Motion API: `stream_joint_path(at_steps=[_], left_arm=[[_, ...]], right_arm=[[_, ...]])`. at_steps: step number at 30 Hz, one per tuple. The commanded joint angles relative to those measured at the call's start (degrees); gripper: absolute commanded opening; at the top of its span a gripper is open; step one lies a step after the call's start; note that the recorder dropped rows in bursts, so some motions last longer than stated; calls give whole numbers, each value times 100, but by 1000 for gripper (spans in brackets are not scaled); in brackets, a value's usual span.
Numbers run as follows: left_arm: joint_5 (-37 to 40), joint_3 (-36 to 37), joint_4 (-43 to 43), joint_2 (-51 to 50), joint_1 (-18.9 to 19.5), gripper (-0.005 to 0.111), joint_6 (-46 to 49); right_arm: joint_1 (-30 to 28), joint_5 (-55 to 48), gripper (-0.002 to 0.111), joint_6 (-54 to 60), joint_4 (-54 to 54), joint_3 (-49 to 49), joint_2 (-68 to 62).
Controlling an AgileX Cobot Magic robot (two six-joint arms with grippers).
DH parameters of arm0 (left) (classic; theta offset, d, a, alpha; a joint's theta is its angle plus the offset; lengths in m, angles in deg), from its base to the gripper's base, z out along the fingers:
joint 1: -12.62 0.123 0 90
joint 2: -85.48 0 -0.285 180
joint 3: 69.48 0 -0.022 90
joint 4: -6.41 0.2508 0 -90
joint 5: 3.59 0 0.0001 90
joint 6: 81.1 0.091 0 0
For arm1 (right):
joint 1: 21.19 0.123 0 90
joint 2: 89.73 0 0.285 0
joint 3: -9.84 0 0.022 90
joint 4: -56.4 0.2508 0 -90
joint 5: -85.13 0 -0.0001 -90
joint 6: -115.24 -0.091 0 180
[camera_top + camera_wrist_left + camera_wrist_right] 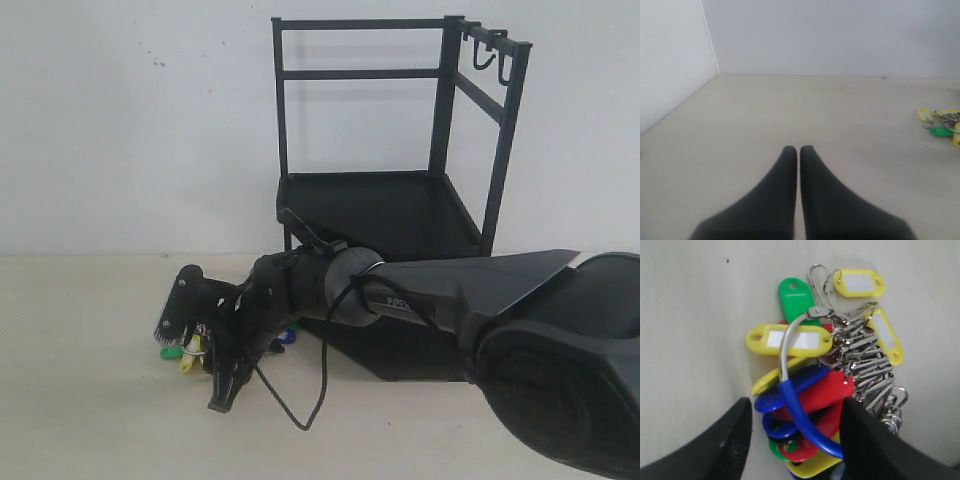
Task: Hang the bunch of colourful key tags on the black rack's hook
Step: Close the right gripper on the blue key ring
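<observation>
Right gripper [796, 406]: open, jaws spread about halfway, pointed down at the table [685, 315]. Not gripping anything.

Key tag bunch [815, 375] lies flat on the table with one end in the gap between my fingers [720, 445].
- In the gap: blue and red tags, plus the blue-sleeved part of the wire loop [784, 352].
- Past the fingertips: yellow and green tags and the stack of silver clips fan out.
- A red tag sits right at one finger's inner edge. Can't tell if it touches.

Exterior view:
- My right gripper [200, 352] is over on the left side of that view, low at the table [80, 400], one finger on each side of the bunch [188, 352].
- Only yellow and green tags show there, with a bit of green and blue under the wrist.
- The bunch is in front of and to the left of the black rack [400, 200], near its base but apart from it.
- The hooks [485, 60] are on the rack's top rail at the upper right corner, well above the bunch.

Left gripper [798, 150]: fingers pressed together, nothing between them, well above bare table [790, 100]. The bunch [940, 125] shows at the edge of that view, well apart from this gripper.
</observation>
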Motion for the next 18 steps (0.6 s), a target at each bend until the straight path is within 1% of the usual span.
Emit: stream_joint_path(at_steps=[1, 7, 9, 10, 11, 14, 16, 18], left_arm=[[-24, -14, 1, -20, -7, 4, -32], [-24, -14, 1, -20, -7, 4, -32], [-24, -14, 1, -20, -7, 4, -32], [-24, -14, 1, -20, -7, 4, -32], [-24, -14, 1, -20, -7, 4, -32], [-24, -14, 1, -20, -7, 4, -32], [-24, -14, 1, -20, -7, 4, -32], [-24, -14, 1, -20, -7, 4, -32]], right_arm=[[-32, -96, 51, 21, -348, 23, 32], [-32, 82, 51, 21, -357, 23, 10], [-32, 82, 49, 21, -357, 23, -20], [-32, 68, 43, 21, -357, 23, -35], [-32, 20, 33, 21, -357, 23, -73], [-32, -46, 10, 35, -378, 23, -109], [-32, -46, -1, 35, -378, 23, -109], [-32, -46, 0, 35, -378, 23, -109]])
